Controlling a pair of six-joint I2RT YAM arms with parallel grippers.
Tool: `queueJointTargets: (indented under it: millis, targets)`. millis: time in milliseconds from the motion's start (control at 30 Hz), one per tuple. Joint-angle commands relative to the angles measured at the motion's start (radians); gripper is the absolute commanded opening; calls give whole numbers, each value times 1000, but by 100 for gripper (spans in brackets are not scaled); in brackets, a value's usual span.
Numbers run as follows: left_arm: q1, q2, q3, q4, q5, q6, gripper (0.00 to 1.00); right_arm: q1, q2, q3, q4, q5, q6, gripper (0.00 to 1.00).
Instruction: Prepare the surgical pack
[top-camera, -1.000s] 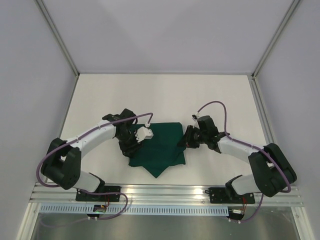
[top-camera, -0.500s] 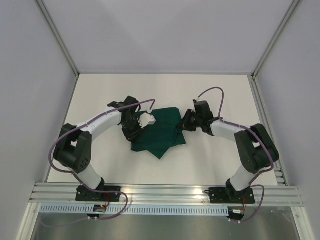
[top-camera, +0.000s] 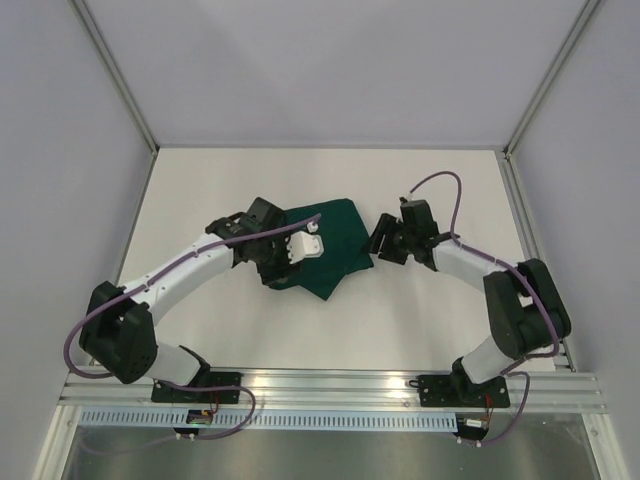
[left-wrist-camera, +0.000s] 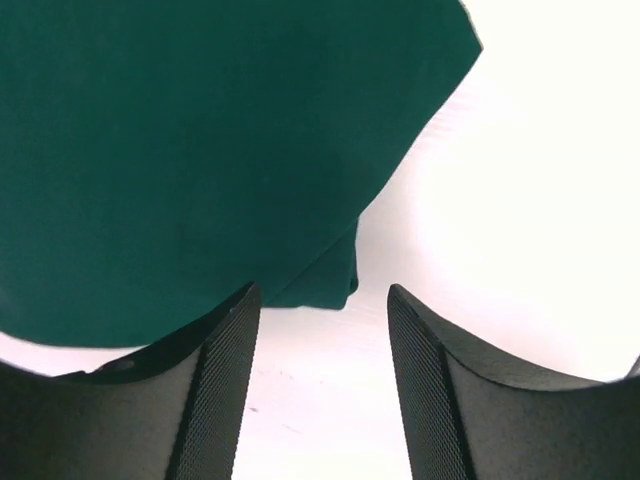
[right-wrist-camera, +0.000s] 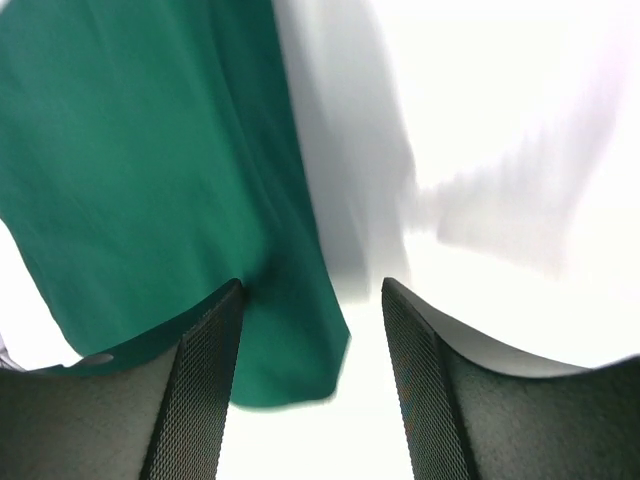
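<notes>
Seemingly nearly done: the pack (top-camera: 335, 245) lies folded; left gripper (left-wrist-camera: 322, 295) and right gripper (right-wrist-camera: 312, 290) sit at its opposite sides, both gaping and empty; tidying may remain

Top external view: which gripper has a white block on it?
The left gripper: its white block lies over the green cloth; the right gripper looks all black.
</notes>
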Motion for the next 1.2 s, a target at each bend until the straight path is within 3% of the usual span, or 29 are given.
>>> queueJointTargets:
  millis: [0, 200, 267, 367, 400, 500, 833, 1000, 1167]
  targets:
    - [-79, -9, -30, 81, -47, 23, 63, 7, -147, -87, -23, 51, -10, 60]
    - [-152, 17, -83, 207, -210, 52, 67, 94, -357, -271, 44, 57, 83, 53]
    - [-179, 23, -104, 242, -227, 65, 67, 140, -397, -358, 106, 39, 176, 47]
    - [-206, 35, -141, 283, -243, 83, 67, 206, -402, -426, 331, 17, 267, 32]
    - [-206, 41, -147, 293, -240, 83, 66, 223, -397, -430, 365, 22, 277, 23]
    - [-206, 54, -167, 325, -241, 83, 60, 280, -353, -426, 475, 29, 300, 14]
    - [-206, 49, -187, 359, -240, 75, 41, 339, -85, -365, 672, 3, 398, 10]
    - [-206, 41, -187, 354, -226, 71, 23, 350, 49, -331, 810, -34, 459, 9]
    - [-206, 32, -156, 317, -194, 46, 23, 350, 136, -320, 905, -38, 498, 9]
